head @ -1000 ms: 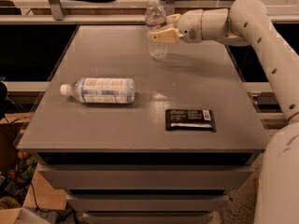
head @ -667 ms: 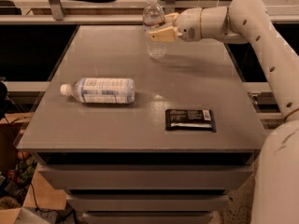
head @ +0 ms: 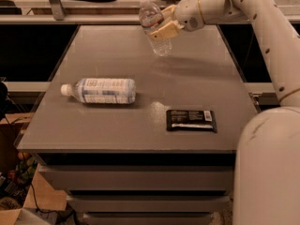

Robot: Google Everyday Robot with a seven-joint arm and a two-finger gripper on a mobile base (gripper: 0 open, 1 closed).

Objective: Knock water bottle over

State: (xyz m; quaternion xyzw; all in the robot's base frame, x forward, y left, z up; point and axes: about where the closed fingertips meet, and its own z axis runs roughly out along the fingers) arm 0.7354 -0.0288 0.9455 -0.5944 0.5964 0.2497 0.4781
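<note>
The water bottle, slim, clear and ribbed with a red-marked label band, is held over the far middle of the grey table and leans to the left, its top tipped away from the arm. My gripper comes in from the right and grips the bottle at mid height. The bottle's base is still near the table surface.
A fatter bottle with a white-and-blue label lies on its side at the left of the table. A black wrapped bar lies flat near the front right. My white arm spans the right side.
The gripper has closed on the water bottle, and the bottle has gone from upright to leaning left.
</note>
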